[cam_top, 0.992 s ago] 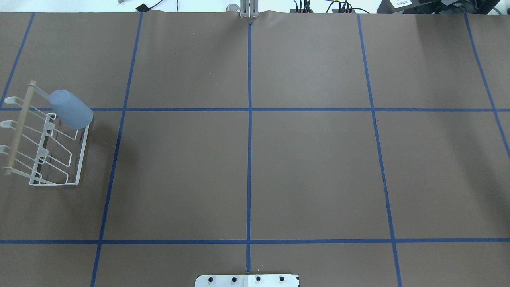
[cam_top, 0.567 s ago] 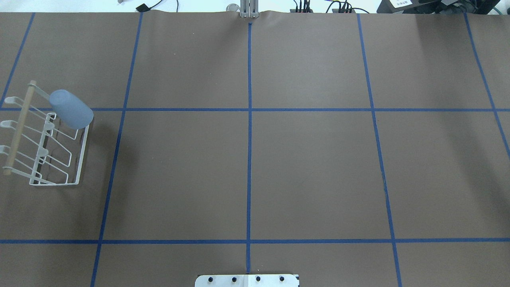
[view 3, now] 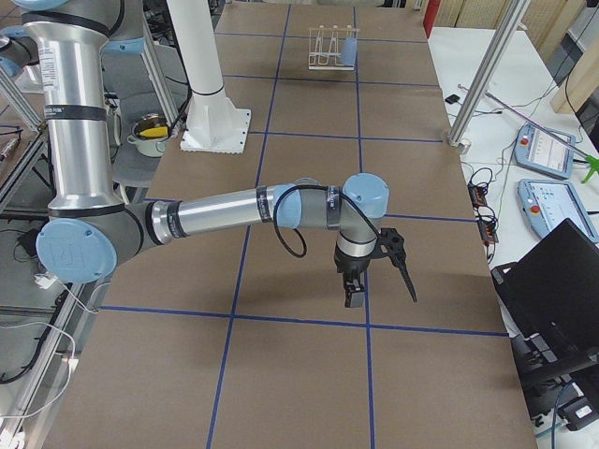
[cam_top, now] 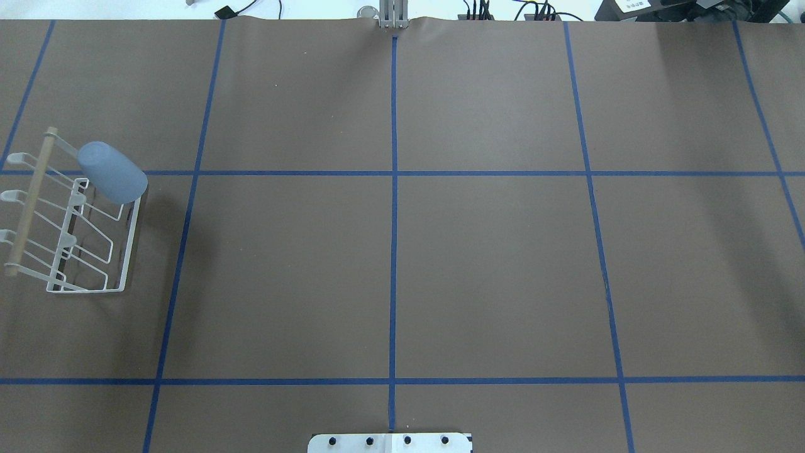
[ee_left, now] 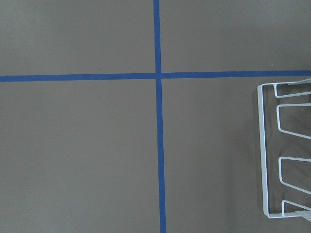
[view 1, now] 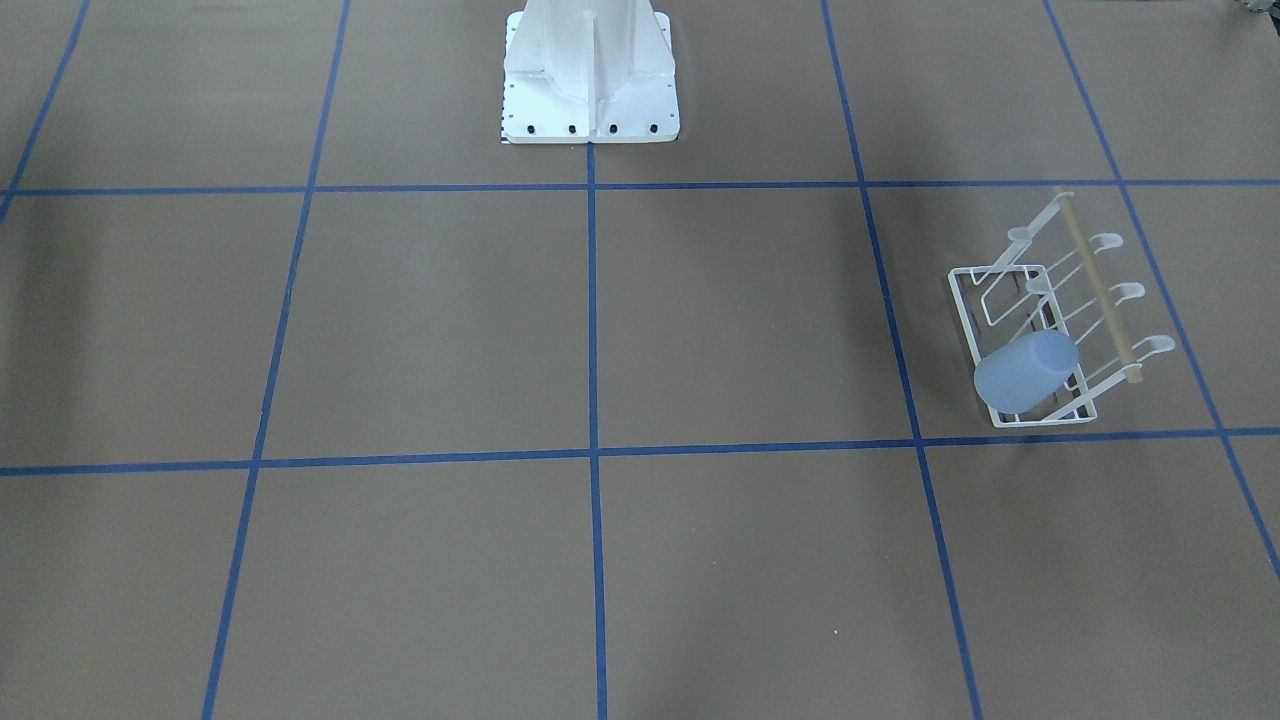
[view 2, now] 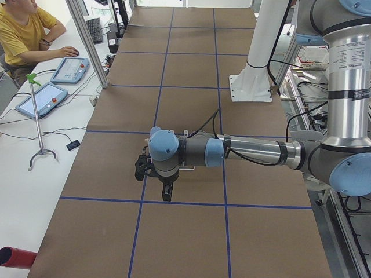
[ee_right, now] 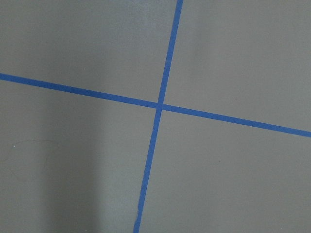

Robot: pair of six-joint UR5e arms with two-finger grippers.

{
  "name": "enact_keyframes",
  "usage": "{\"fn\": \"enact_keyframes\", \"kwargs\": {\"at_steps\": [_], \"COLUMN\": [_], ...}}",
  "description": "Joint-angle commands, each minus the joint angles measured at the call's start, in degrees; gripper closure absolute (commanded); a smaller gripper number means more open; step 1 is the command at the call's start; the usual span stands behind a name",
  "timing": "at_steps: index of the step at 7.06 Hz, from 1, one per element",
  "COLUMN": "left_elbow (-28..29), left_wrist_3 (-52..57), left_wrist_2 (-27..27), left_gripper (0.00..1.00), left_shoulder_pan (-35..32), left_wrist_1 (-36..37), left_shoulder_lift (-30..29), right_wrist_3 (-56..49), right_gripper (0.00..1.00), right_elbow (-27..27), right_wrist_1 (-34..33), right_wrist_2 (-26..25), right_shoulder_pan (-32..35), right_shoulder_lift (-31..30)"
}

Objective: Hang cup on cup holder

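The light blue cup [cam_top: 113,173] sits upside down and tilted on the far end prong of the white wire cup holder [cam_top: 129,251], which stands at the table's left edge beside its wooden rod [cam_top: 28,201]. Both also show in the front-facing view, the cup [view 1: 1025,375] on the holder [view 1: 960,300]. The holder's frame [ee_left: 265,145] shows at the right edge of the left wrist view. My left gripper [view 2: 153,179] shows only in the left side view and hangs above the table. My right gripper [view 3: 379,285] shows only in the right side view. I cannot tell whether either is open or shut.
Blue tape lines [cam_top: 393,189] divide the brown table into squares. The robot's white base [view 1: 590,70] stands at the near middle edge. An operator [view 2: 23,29] sits beyond the far edge with control tablets [view 2: 69,69]. Cables lie along that edge [cam_top: 503,12].
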Motion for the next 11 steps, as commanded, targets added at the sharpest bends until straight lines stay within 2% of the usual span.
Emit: {"fn": "enact_keyframes", "kwargs": {"at_steps": [1,11], "left_elbow": [-0.33,-0.68], "left_wrist_3": [-0.02,-0.02], "left_wrist_2": [0.0,0.09], "left_gripper": [0.01,0.01], "left_shoulder_pan": [-0.09,-0.09], "left_wrist_1": [-0.01,-0.01], "left_shoulder_lift": [0.09,0.09], "right_wrist_3": [0.35,0.43], "right_gripper": [0.0,0.0], "right_elbow": [-0.3,-1.18], "right_wrist_1": [2.54,2.54], "right_wrist_2": [1.07,1.69], "right_shoulder_pan": [0.0,0.0], "right_shoulder_lift": [-1.19,-1.54]}}
